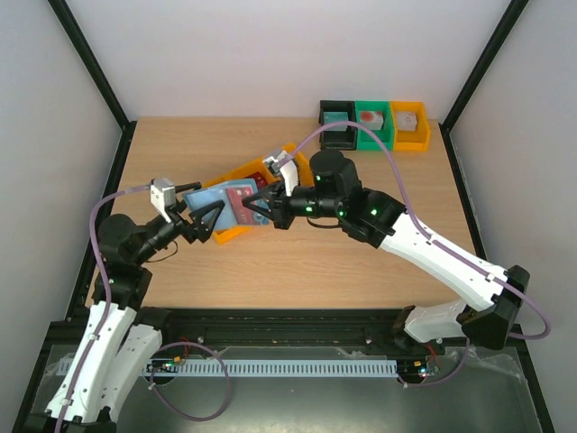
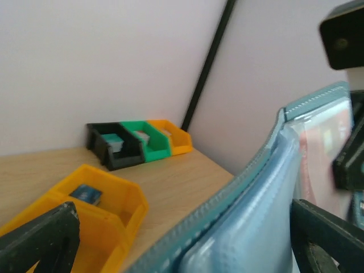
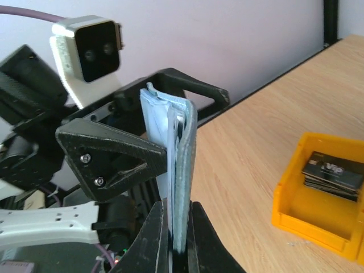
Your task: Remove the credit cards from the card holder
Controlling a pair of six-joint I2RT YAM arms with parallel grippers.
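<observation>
Item: card holder (image 1: 224,200), pale blue, soft cover with lighter stitching along the edge, clear plastic pockets inside. It is held in the air above the table (image 1: 297,262), over the near end of an orange bin (image 3: 296,210), roughly at the centre of the work area.

Visible contents: one red card (image 1: 242,197) showing through a clear pocket. The wrist views show it only as a reddish blur. Seen edge-on, the holder stands upright with several thin layers pressed together.

Cards outside the holder: a short stack of dark cards (image 3: 333,173) with pale lettering on top, lying flat in the orange bin.

Right hand (image 1: 255,206): fingers pinched tight on the holder's right end, carrying it.

Left hand (image 1: 206,219): fingers spread wide, one on each side of the holder's free end. Whether either finger touches the cover cannot be told.

Surroundings: a row of small bins (image 1: 372,137), black, green and orange, at the table's far edge, well apart from the holder.
</observation>
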